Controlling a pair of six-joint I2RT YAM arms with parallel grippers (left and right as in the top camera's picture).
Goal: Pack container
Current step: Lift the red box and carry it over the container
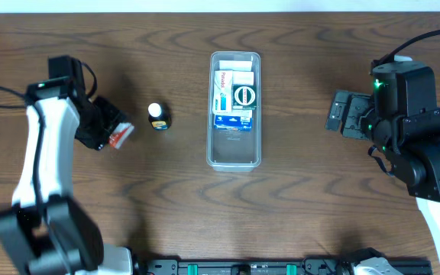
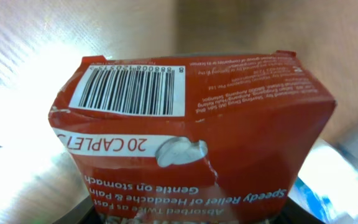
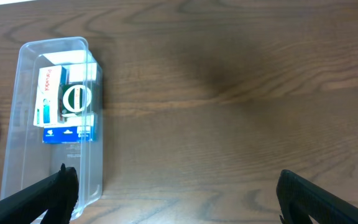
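Note:
The container (image 1: 234, 153) is a long clear plastic tray in the middle of the table, with several small boxes in its far half; it also shows in the right wrist view (image 3: 20, 155). My left gripper (image 1: 109, 131) is shut on a red caplet box (image 1: 121, 135), held left of the tray; the box fills the left wrist view (image 2: 191, 137). My right gripper (image 1: 336, 112) is open and empty over bare table right of the tray; its fingertips show wide apart in the right wrist view (image 3: 176, 190).
A small dark bottle with a white cap (image 1: 157, 117) stands between the left gripper and the tray. A black rail (image 1: 281, 266) runs along the table's front edge. Wood table surrounds the tray.

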